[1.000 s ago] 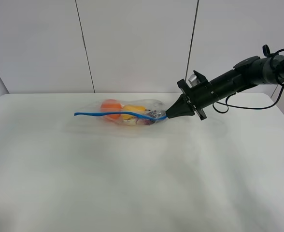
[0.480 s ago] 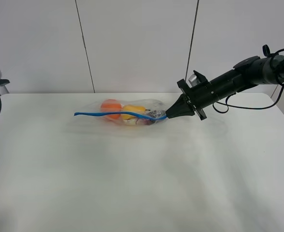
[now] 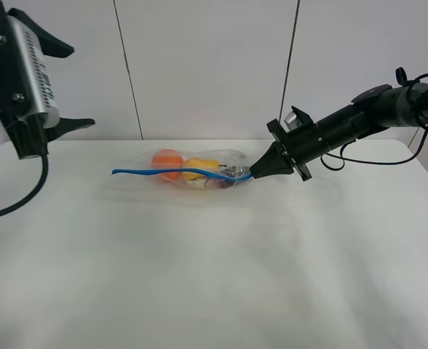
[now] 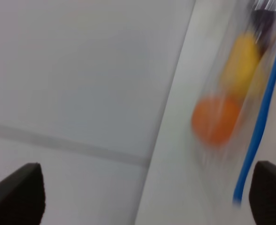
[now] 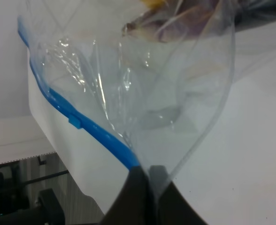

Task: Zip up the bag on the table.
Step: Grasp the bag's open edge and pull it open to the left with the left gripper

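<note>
The clear bag [image 3: 193, 171] lies on the white table [image 3: 214, 276] left of centre, with an orange, a yellow pear and a dark purple piece showing through. Its blue seal strip [image 3: 170, 173] runs along the near edge. My right gripper [image 3: 254, 173] is shut on the strip's right end; the right wrist view shows the pinched strip [image 5: 81, 123] and crinkled plastic [image 5: 147, 79] at the gripper [image 5: 145, 187]. High at the far left my left gripper [image 3: 72, 86] hangs open, well away from the bag. The left wrist view is blurred, showing the bag [image 4: 215, 119] beyond the gripper [image 4: 142, 197].
A grey panelled wall [image 3: 199, 65] stands behind the table. Black cables [image 3: 374, 161] trail from the right arm over the table's far right corner. A cable [image 3: 10, 207] droops from the left arm above the left edge.
My left arm has swung into view at the upper left, growing larger in the picture. The right gripper and the bag have not moved.
</note>
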Tool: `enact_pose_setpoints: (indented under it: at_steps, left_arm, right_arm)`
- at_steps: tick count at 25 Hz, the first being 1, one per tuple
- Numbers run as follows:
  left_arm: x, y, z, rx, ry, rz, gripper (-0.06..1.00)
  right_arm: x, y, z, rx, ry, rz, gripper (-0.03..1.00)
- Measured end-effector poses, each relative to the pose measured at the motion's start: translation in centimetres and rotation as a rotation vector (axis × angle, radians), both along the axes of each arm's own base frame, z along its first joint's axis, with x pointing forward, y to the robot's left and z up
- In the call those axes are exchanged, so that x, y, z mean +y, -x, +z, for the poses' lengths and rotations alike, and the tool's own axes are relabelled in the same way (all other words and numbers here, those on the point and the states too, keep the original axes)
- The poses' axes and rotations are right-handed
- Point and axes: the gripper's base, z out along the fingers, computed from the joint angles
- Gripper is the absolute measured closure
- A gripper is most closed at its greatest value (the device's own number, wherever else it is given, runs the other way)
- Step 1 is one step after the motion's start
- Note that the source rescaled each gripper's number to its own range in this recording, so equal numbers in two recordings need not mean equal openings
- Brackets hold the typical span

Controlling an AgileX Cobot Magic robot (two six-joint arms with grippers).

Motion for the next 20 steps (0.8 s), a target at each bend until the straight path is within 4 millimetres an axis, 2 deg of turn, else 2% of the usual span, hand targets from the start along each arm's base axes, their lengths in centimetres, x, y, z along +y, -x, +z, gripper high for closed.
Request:
enact_pose_setpoints:
  at_steps: [4,11,15,20]
  left_arm:
    - [-3.9,-0.4,-1.3,0.023,0.009,-0.11,-0.06]
    - [-9.9,-2.0,-6.0,0.078,-0.051,-0.187,-0.06]
    - [-12.3,-3.1,-9.4,0.104,-0.104,-0.173,-0.06]
    - [-14.1,-4.3,-13.9,0.144,-0.179,-0.139,-0.06]
  right_arm:
    - [0.0,0.0,0.0,0.001,0.002,0.001,0.96]
    - [0.0,0.0,0.0,0.008,0.002,-0.004,0.96]
    - [0.0,0.0,0.0,0.009,0.002,-0.005,0.96]
    - [0.0,0.0,0.0,0.012,0.002,-0.007,0.96]
